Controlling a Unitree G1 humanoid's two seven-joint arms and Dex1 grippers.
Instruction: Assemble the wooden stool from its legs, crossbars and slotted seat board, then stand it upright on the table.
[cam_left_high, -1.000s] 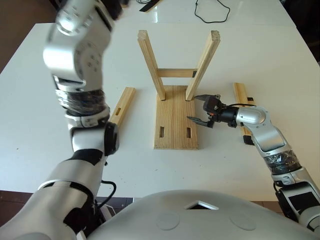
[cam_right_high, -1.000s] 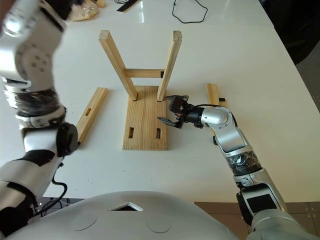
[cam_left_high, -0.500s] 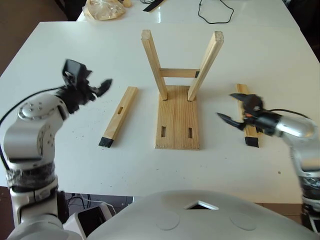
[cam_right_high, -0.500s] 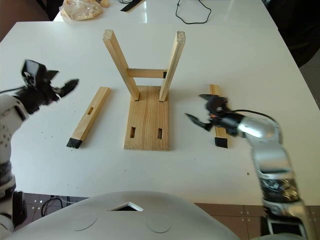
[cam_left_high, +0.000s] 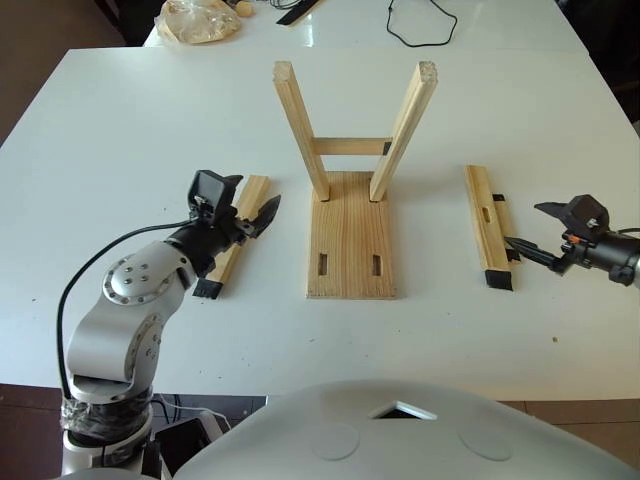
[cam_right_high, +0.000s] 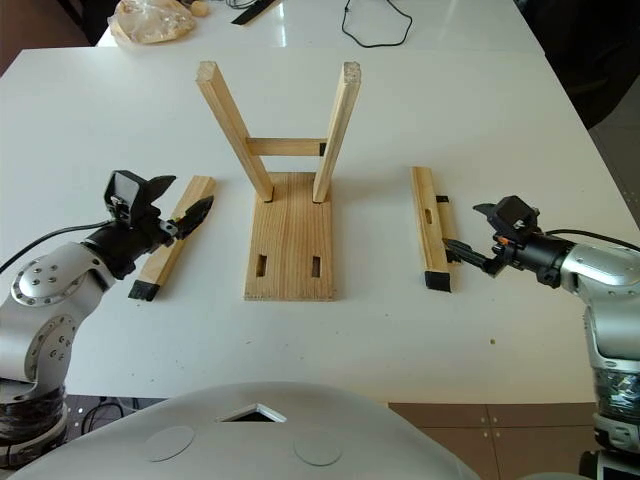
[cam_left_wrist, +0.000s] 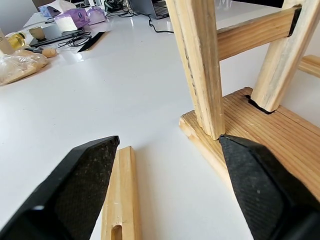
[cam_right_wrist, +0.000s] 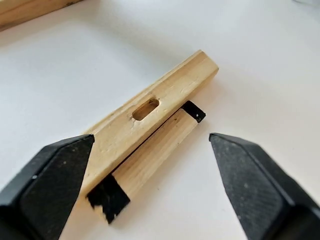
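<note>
White table (cam_left_high: 120, 120), nothing gripped. Left gripper (cam_right_high: 185, 192) part open over the far half of the left loose leg (cam_right_high: 158, 265). The leg's long axis runs near-far, slanted to the seat board (cam_left_high: 350, 240). Right gripper (cam_left_high: 527, 225) is wide, just outboard of the right loose leg (cam_left_high: 487, 225) at its near end, with a crossbar (cam_right_wrist: 150, 150) against it. Left arm looks better placed. The board's near slots (cam_left_high: 324, 263) are empty.
</note>
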